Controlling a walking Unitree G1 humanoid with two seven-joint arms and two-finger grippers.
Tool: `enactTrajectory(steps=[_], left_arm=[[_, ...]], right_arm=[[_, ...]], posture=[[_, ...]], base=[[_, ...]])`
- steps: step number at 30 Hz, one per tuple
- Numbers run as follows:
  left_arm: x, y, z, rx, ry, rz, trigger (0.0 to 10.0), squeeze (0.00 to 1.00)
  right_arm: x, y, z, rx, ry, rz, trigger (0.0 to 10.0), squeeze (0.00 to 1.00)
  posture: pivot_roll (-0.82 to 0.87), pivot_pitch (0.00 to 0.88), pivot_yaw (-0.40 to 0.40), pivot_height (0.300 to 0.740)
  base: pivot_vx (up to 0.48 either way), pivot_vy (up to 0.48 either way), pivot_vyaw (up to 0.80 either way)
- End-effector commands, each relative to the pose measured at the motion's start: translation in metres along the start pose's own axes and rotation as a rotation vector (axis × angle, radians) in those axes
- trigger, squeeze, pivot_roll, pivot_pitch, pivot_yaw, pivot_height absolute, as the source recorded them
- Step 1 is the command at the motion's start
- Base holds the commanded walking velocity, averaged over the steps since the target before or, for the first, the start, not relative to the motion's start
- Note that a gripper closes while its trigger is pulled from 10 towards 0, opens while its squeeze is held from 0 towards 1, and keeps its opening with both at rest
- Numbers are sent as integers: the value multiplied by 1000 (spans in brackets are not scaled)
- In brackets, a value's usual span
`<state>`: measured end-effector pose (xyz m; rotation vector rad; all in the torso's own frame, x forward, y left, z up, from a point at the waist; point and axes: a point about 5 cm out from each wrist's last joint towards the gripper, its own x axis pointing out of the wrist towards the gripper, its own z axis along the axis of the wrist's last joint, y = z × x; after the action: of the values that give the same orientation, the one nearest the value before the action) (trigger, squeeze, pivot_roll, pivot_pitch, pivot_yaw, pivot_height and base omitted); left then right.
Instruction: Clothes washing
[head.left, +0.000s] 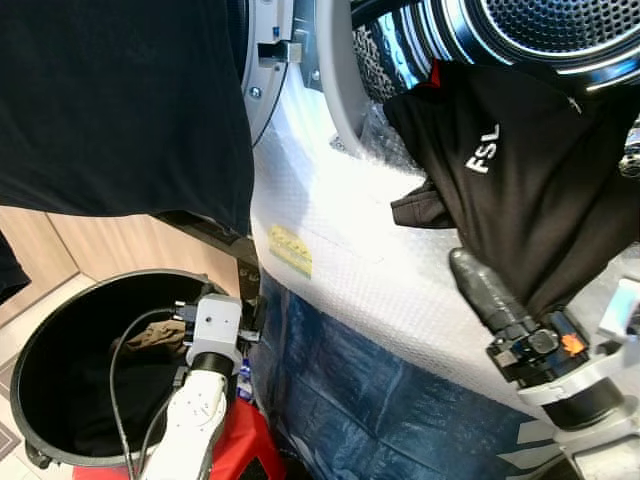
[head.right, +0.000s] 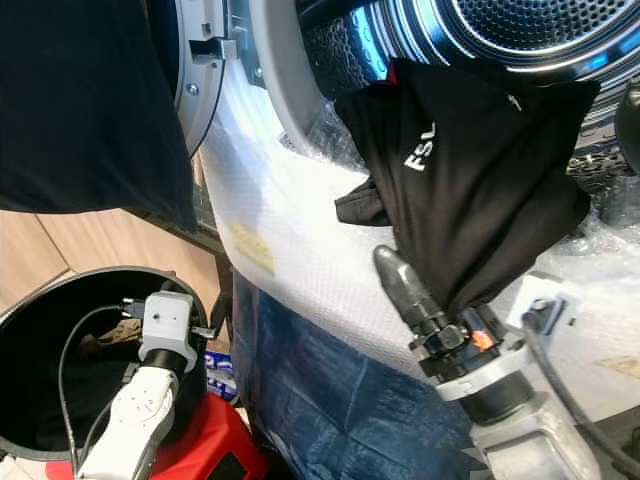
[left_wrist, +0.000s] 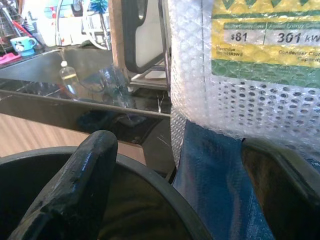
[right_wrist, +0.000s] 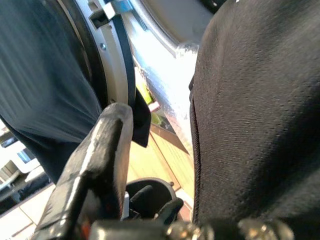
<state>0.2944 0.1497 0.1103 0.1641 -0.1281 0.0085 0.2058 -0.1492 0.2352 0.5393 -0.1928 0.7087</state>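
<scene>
Black FSL shirt (head.left: 520, 190) is hanging from your right end effector (head.right: 425, 290), draped over it at the washer drum (head.right: 520, 35) opening. One finger (head.left: 480, 285) is sticking out bare beside the cloth and the other is buried under it, so it looks clamped on the shirt. It's being held high, probably so the hem clears the door rim for loading.

Left end effector (left_wrist: 165, 190) is hovering over the black laundry bin (head.left: 45, 330), fingers apart, nothing between them. Likely staged for the next grab: dark clothes are lying at the bin's bottom.

Another dark garment (head.left: 120, 100) is hanging over the open washer door (head.right: 205, 70). The machine's front is wearing bubble wrap (head.left: 370, 260) and blue film (head.left: 380, 400).
</scene>
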Motion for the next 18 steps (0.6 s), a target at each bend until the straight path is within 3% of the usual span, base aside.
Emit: enactTrajectory(steps=[1,5,12,13,14,18], left_arm=[[-1,-1,-1,-2,-2,6,10000,0],[-1,-1,-1,-1,0,5,10000,0],[-2,-1,-2,-1,3,5,10000,0],[-2,-1,-2,-1,3,5,10000,0],[-2,-1,-2,-1,2,6,10000,0],[-2,0,-1,-3,1,10,10000,0]], right_arm=[[3,-2,3,-10,-19,-13,10000,0],[6,2,5,5,-48,27,10000,0],[8,2,4,-60,-31,29,10000,0],[9,2,3,-63,-32,29,9608,0],[10,2,4,-58,-43,28,0,0],[11,4,6,-57,-68,51,0,0]], posture=[[-43,103,-106,740],[-43,104,-108,740],[-42,109,-110,740],[-42,109,-110,740],[-42,109,-110,740],[-39,108,-111,740]], base=[[0,0,0],[0,0,0],[0,0,0],[0,0,0],[0,0,0],[0,0,0]])
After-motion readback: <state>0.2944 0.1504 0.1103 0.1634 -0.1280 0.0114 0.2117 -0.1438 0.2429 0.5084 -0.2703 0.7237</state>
